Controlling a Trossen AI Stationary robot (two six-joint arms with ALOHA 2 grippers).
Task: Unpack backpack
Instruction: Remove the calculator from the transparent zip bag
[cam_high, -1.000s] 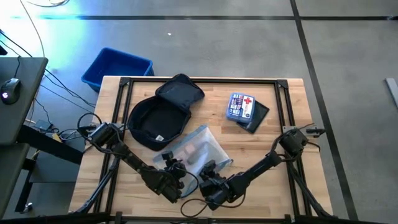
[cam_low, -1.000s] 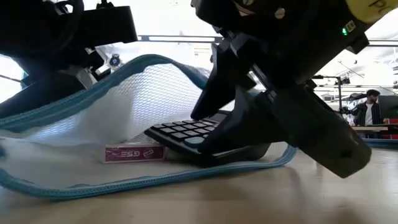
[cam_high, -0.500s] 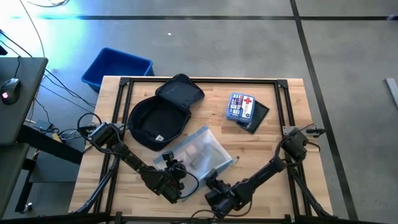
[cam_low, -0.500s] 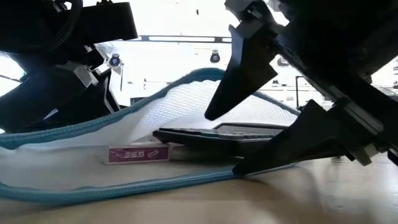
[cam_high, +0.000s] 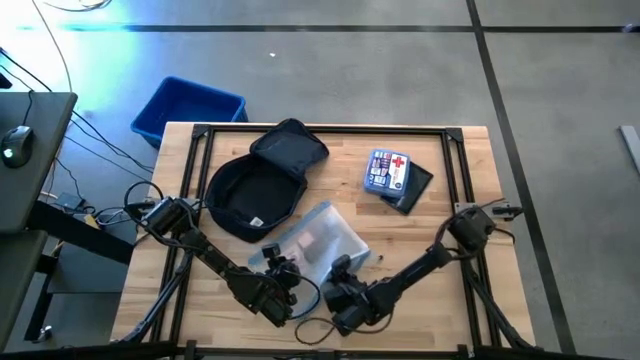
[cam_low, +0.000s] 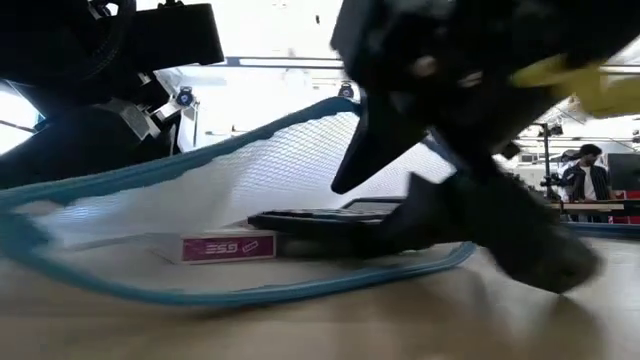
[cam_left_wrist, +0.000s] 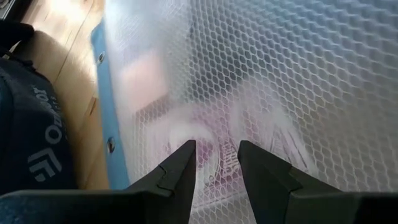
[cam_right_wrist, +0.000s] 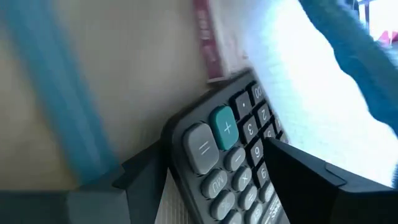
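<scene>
At lower centre, the left gripper rests part open at the mesh pouch, and the right gripper, jaws straddling the calculator, can draw it out.

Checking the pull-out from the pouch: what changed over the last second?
The right claw drew back out of the mesh pouch half a second ago, then went in again; it now straddles the calculator at the pouch mouth, though a firm grip isn't clear. The pouch's top flap dropped, then lifted again. Unchanged: left claw at the mesh, backpack, first-aid kit, pink box.
</scene>
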